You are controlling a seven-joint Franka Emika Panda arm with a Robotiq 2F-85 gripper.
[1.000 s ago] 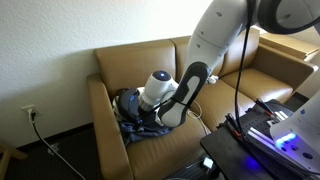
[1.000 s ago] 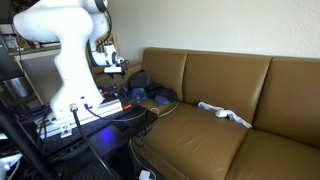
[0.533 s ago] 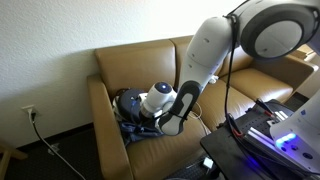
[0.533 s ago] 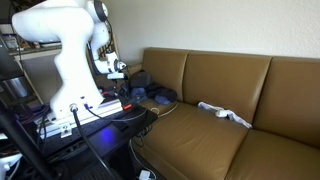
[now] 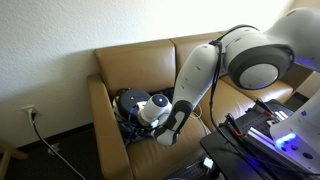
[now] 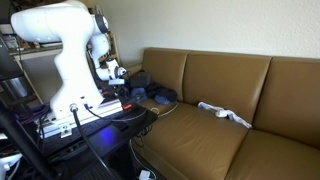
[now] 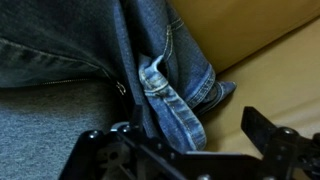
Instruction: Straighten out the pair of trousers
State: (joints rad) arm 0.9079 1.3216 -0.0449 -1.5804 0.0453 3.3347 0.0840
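Note:
The blue denim trousers (image 7: 150, 50) lie crumpled on the end seat of the tan couch, next to the armrest, and show in both exterior views (image 5: 128, 104) (image 6: 150, 95). In the wrist view they fill the upper left, with a folded hem (image 7: 165, 100) hanging toward the jaws. My gripper (image 7: 172, 128) is open, low over the trousers, its fingers (image 7: 262, 125) wide apart with the denim fold between them. In the exterior views the gripper (image 5: 141, 118) (image 6: 121, 84) is pressed down at the pile; its fingertips are hidden there.
The tan leather couch (image 6: 200, 140) has a white cloth (image 6: 226, 113) on its middle seat. The armrest (image 5: 104, 125) is close beside the trousers. A robot stand with cables and blue-lit electronics (image 5: 270, 130) is in front of the couch.
The arm has bent down and the wrist has dropped lower and closer onto the trousers pile. The trousers themselves have not visibly shifted.

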